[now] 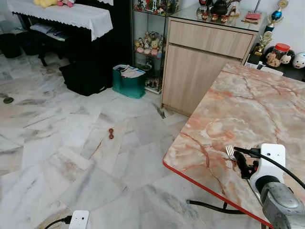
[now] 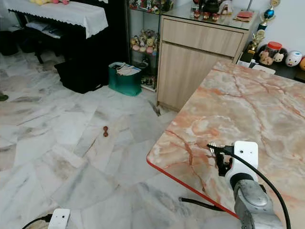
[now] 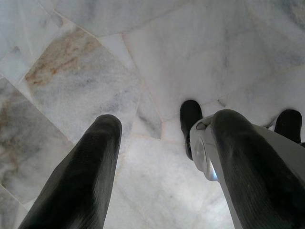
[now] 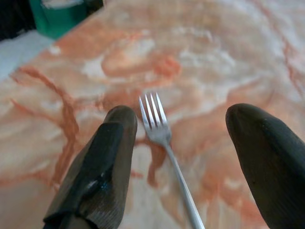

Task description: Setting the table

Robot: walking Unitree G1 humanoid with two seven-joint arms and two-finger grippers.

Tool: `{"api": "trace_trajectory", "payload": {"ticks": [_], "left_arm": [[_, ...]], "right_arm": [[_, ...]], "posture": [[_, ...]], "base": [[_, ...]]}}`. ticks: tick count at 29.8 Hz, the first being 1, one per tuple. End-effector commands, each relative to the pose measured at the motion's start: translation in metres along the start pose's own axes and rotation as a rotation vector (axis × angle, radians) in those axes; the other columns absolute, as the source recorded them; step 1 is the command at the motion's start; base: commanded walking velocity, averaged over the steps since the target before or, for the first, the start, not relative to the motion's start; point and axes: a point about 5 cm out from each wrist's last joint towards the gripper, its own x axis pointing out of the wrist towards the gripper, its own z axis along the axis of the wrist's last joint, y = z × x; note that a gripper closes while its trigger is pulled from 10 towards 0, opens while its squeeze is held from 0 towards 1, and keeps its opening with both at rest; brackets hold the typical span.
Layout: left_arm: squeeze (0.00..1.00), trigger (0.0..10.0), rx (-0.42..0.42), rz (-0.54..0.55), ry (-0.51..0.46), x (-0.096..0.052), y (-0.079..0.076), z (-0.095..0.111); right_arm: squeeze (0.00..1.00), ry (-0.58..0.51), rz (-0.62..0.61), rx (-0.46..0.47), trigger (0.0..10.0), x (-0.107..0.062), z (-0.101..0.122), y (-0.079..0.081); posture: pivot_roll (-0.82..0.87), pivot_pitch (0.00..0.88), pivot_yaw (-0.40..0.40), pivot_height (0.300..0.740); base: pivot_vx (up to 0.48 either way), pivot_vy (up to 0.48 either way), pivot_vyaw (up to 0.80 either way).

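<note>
The right hand (image 4: 176,157) is hovering open over the pink-veined marble tabletop (image 1: 248,109), straddling a silver metal fork (image 4: 159,131) lying flat near the red edge; the wrist view is revealing its tines. The left hand (image 3: 162,162) is hanging open above the grey marble floor (image 3: 190,57).

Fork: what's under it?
The fork lies on the pink marble table, near its red-edged corner, between the open fingers of the right pincer. The wrist blocks the handle's far end, so what is under that part cannot be seen.

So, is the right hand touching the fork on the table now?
Apart. In the right wrist view the fork lies on the table between the open right hand's fingers, a gap on both sides.
</note>
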Motion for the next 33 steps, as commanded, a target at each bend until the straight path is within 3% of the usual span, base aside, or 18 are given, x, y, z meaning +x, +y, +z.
{"api": "trace_trajectory", "payload": {"ticks": [1,7,10,15,19,26,33], "left_arm": [[0.0,10.0,0.001,-0.012,0.028,-0.001,-0.005,-0.008],[0.0,10.0,-0.004,-0.017,0.041,-0.001,-0.009,-0.013],[0.0,10.0,-0.001,-0.021,0.034,-0.001,-0.011,-0.011],[0.0,10.0,0.007,-0.022,0.035,-0.001,-0.012,-0.01],[0.0,10.0,0.022,-0.03,0.033,-0.001,-0.013,-0.01],[0.0,10.0,0.036,-0.036,0.036,-0.001,-0.015,-0.011],[0.0,10.0,0.039,-0.041,0.036,0.0,-0.016,-0.009]], "right_arm": [[0.0,-0.053,0.024,0.011,10.0,0.004,0.006,0.001],[0.0,0.198,0.082,-0.018,10.0,-0.003,-0.031,0.011],[0.0,0.237,0.076,-0.02,10.0,-0.007,-0.039,0.007],[0.0,0.227,0.021,-0.009,10.0,-0.007,-0.042,-0.002],[0.0,0.179,-0.022,0.015,10.0,-0.003,-0.029,-0.009],[0.0,0.192,-0.024,0.007,10.0,-0.001,-0.032,-0.012],[0.0,0.192,0.004,0.061,10.0,0.008,-0.038,-0.011]], "posture": [[0.0,0.0,-0.038,0.74],[0.02,0.0,-0.045,0.74],[0.01,0.0,-0.04,0.74],[0.01,0.0,-0.038,0.74],[0.01,0.0,-0.035,0.74],[0.01,0.0,-0.036,0.74],[0.01,0.0,-0.036,0.74]], "base": [[0.0,0.0,0.0],[0.0,0.0,0.0],[0.0,0.0,0.0],[0.0,0.0,0.0],[0.0,0.0,0.0],[0.0,0.0,0.0],[0.0,0.0,0.0]]}}
